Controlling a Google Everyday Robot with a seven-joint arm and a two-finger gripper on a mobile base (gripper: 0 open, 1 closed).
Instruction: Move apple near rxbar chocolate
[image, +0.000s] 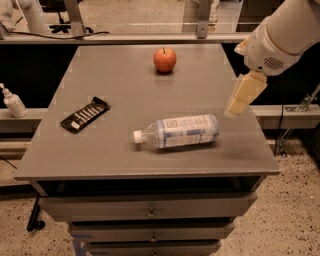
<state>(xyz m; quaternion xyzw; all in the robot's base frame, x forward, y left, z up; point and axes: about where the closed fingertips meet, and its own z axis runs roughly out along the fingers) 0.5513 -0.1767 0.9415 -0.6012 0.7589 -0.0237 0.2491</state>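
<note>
arm upper right, hand (243, 94) below — angled down

The end effector (244, 95), over the right edge of the bench (125, 160), is a pale smear; its arm (285, 35) runs off the top right corner. White lettering on the rxbar chocolate (85, 114) and label print on the water bottle (182, 131) are too small to read.

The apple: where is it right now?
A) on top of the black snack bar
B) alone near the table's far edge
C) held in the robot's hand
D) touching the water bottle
B: the apple stands alone near the far edge of the table; the gripper hangs over the right side, apart from it.
</note>
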